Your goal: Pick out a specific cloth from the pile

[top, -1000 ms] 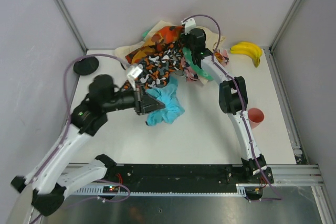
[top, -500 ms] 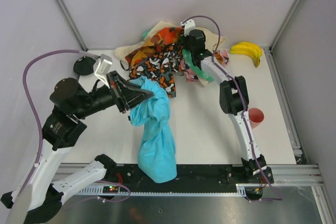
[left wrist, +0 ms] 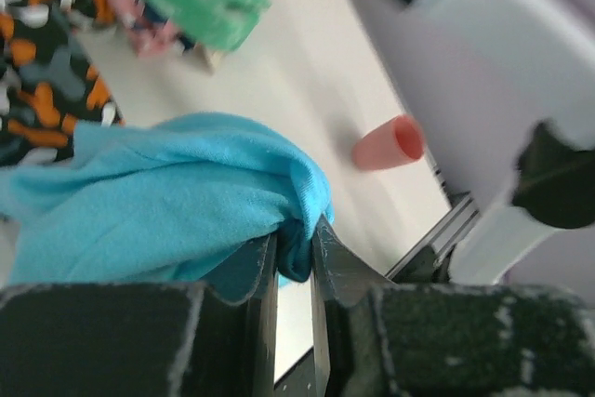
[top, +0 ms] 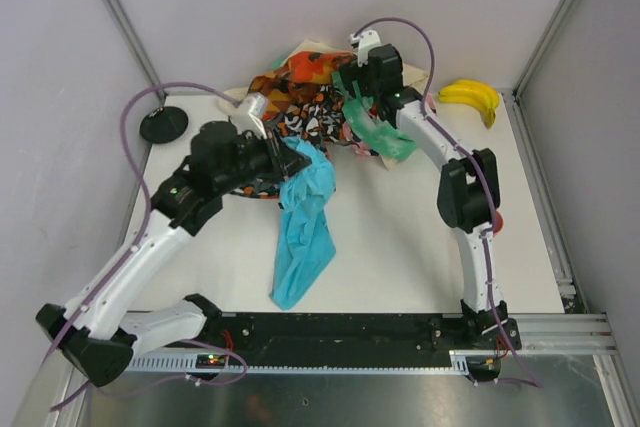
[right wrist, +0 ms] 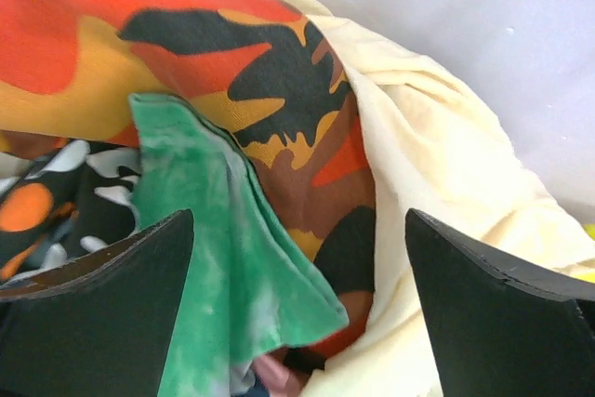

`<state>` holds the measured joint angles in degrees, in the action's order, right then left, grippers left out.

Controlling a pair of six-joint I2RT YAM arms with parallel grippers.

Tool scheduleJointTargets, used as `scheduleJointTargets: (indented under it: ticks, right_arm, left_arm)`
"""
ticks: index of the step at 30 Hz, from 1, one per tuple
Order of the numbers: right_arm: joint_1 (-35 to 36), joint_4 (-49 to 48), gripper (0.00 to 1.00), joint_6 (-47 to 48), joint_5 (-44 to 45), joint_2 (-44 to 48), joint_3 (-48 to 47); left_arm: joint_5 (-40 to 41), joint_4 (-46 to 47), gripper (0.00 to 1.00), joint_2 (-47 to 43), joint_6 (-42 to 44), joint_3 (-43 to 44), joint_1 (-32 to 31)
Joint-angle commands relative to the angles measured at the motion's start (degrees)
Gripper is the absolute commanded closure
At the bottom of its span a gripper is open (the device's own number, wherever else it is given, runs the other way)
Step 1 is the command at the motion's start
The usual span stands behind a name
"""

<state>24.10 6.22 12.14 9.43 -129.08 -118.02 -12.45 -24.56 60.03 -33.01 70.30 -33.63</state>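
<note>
The turquoise cloth (top: 303,232) hangs long from my left gripper (top: 280,160), which is shut on its upper end; its lower end reaches toward the table's front edge. In the left wrist view a fold of the cloth (left wrist: 167,202) is pinched between the tips of the left gripper (left wrist: 296,258). The pile (top: 305,97) of mixed cloths lies at the back of the table. My right gripper (right wrist: 297,220) stands open just above it, over a green tie-dye cloth (right wrist: 223,258), orange camouflage fabric (right wrist: 186,62) and cream fabric (right wrist: 437,165), with nothing between its fingers.
A banana (top: 472,97) lies at the back right. A black round disc (top: 163,125) sits at the back left. A pink cup (left wrist: 389,143) stands upright on the right, near the right arm. Grey walls close in the table on three sides.
The left gripper pulled the turquoise cloth out of its crumpled heap beside the pile, and it now hangs at full length. The right gripper has opened over the pile.
</note>
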Motion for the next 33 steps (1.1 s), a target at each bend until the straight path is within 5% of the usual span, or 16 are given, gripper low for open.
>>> scheduleJointTargets:
  ticks: [1, 13, 14, 16, 17, 19, 26, 33]
  right_arm:
    - [-0.54, 7.50, 0.01, -4.28, -2.45, 8.75, -0.23]
    - [-1.24, 16.25, 0.01, -19.62, 0.83, 25.76, 11.64]
    - [-1.33, 15.61, 0.01, -20.45, 2.16, 27.50, 13.85]
    - [-1.51, 12.77, 0.01, -22.13, 4.96, 32.20, 21.25]
    - [-1.68, 11.67, 0.01, -23.07, 5.98, 34.94, 24.37]
    - [-2.08, 9.46, 0.01, -25.13, 7.28, 40.39, 31.43]
    - [-2.10, 13.00, 0.01, -32.20, 11.43, 56.10, 50.50]
    - [0.91, 16.94, 0.01, -37.75, 21.61, 67.37, 61.13]
  left_arm:
    - [-0.34, 2.57, 0.99, 1.13, -1.78, -6.04, -0.36]
    - [2.57, 2.95, 0.94, 1.09, -8.89, -31.55, -0.64]
    - [2.98, 2.94, 0.80, 2.08, -9.25, -32.38, -0.60]
    - [3.60, 2.83, 0.30, 4.10, -9.61, -32.98, -0.66]
    - [3.76, 2.79, 0.15, 4.82, -9.52, -32.75, -0.61]
    - [4.45, 2.42, 0.04, 5.14, -9.02, -31.32, -0.68]
    - [26.33, -11.52, 0.01, -0.71, -5.75, -16.42, -0.72]
    - [50.73, -22.74, 0.00, -10.26, -14.08, -9.16, -0.68]
